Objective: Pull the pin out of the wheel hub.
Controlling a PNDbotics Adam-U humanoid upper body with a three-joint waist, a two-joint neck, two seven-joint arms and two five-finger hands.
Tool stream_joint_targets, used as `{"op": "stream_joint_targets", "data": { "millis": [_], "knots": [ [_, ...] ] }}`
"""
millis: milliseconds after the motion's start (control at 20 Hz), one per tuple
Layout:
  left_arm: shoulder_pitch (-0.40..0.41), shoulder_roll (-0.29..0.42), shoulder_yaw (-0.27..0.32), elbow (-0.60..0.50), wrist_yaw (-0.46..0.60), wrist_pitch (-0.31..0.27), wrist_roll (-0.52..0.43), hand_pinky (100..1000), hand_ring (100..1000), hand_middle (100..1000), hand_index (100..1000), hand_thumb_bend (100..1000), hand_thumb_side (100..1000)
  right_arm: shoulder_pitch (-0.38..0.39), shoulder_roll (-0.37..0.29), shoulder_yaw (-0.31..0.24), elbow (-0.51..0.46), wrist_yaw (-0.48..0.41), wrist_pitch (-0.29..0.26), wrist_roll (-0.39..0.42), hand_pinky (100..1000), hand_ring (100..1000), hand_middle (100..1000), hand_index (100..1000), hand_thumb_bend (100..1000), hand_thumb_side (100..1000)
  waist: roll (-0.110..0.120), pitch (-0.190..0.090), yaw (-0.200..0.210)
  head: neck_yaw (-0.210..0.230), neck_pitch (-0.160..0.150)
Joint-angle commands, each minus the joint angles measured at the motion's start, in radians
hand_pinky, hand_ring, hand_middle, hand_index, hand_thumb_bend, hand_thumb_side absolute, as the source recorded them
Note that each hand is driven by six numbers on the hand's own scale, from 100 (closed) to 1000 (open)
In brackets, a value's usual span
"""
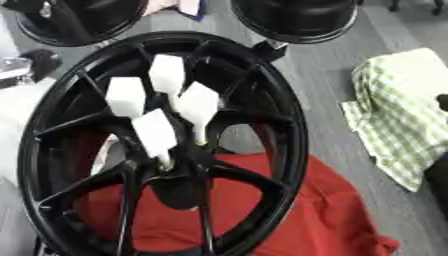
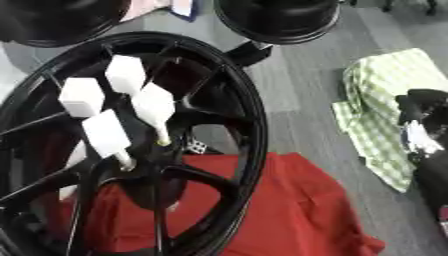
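Note:
A big black spoked wheel (image 1: 291, 125) lies face up and fills the left and middle of both views. Several white pins with blocky heads stick out of its hub (image 1: 179, 172), tips pointing in toward the centre; the lowest one (image 1: 156, 132) and the one to its right (image 1: 199, 104) show their thin shafts. No hand touches a pin. My right hand (image 2: 423, 116) shows as a dark shape at the right edge, over the checked cloth. A dark and silver part of my left hand (image 1: 33, 62) shows at the left edge beside the rim.
A red cloth (image 1: 302, 210) lies under and behind the wheel. A green checked cloth (image 1: 398, 115) lies on the grey floor at the right. Two more black wheels (image 1: 297, 17) (image 1: 79, 20) sit at the top edge.

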Motion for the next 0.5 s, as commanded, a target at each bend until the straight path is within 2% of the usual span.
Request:
{"op": "stream_joint_targets", "data": {
  "millis": [50, 200, 350, 500],
  "knots": [
    [-0.032, -0.003, -0.016, 0.021, -0.022, 0.025, -0.008, 834, 798, 807, 881, 100, 810, 0.000, -0.029, -0.002, -0.019, 0.003, 0.002, 0.001, 833, 763, 536, 696, 140, 244, -0.001, -0.022, -0.001, 0.005, -0.003],
    [-0.062, -0.033, -0.046, 0.036, -0.022, 0.057, -0.009, 837, 794, 806, 884, 100, 813, -0.001, -0.029, 0.000, -0.019, 0.001, 0.004, 0.003, 833, 763, 536, 696, 140, 244, -0.002, -0.024, -0.002, 0.008, -0.001],
    [-0.094, -0.064, -0.071, 0.059, -0.038, 0.099, -0.005, 849, 808, 826, 915, 100, 778, -0.002, -0.028, 0.001, -0.019, -0.001, 0.006, 0.005, 833, 764, 536, 696, 140, 245, -0.002, -0.026, -0.003, 0.012, 0.002],
    [-0.113, -0.092, -0.098, 0.086, -0.063, 0.149, -0.004, 864, 824, 834, 918, 235, 716, -0.003, -0.027, 0.001, -0.019, -0.004, 0.008, 0.007, 834, 764, 536, 696, 140, 245, -0.002, -0.026, -0.005, 0.015, 0.005]
  ]
}}
